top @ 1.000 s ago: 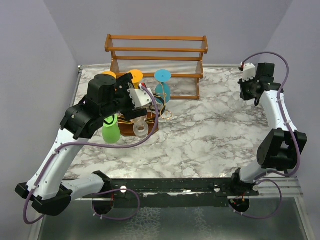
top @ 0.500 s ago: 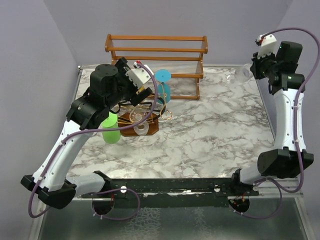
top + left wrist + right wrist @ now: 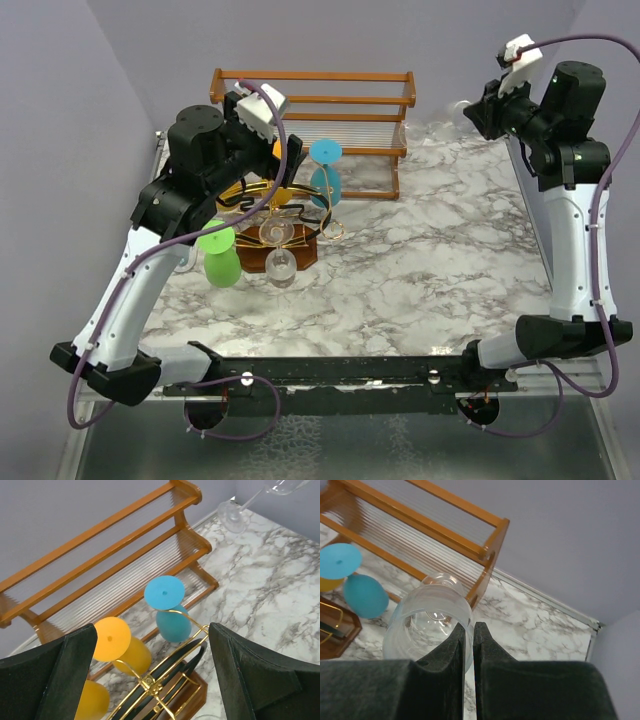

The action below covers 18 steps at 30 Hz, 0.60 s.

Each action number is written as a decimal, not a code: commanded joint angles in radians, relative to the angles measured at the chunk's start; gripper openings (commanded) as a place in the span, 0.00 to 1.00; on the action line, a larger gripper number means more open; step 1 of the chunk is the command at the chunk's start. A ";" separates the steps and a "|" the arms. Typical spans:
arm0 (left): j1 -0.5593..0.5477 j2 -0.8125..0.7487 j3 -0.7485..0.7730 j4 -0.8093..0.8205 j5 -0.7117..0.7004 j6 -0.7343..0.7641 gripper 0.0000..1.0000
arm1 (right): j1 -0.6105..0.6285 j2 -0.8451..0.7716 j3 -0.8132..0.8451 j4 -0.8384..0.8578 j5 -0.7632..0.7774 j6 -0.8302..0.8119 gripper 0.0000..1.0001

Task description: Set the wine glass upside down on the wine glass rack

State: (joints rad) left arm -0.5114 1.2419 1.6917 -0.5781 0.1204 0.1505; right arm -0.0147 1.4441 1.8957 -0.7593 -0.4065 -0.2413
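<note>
Over the left half of the marble table (image 3: 430, 270), the left gripper (image 3: 152, 627) hangs with jaws spread wide and nothing between them, above the wine glass rack (image 3: 290, 228); a green glass (image 3: 221, 260) and a blue glass (image 3: 326, 172) sit upside down at the rack; behind stands the wooden shelf (image 3: 312, 100); at the far right, the right gripper (image 3: 468, 630) pinches the rim of the wine glass (image 3: 427, 622), holding it tilted in the air, foot towards the shelf's end, well apart from the rack.

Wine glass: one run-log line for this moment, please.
right claw: shut on clear wine glass, airborne | left claw: open over wine glass rack
</note>
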 commanded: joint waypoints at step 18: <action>0.095 0.177 0.040 0.288 0.463 -0.716 0.80 | 0.059 -0.077 -0.022 0.357 -0.479 0.320 0.01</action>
State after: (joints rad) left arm -0.4267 1.4063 1.7618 -0.4129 0.4339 -0.3843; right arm 0.0353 1.4216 1.9114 -0.5434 -0.7788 -0.0158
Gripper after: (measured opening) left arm 0.822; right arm 0.064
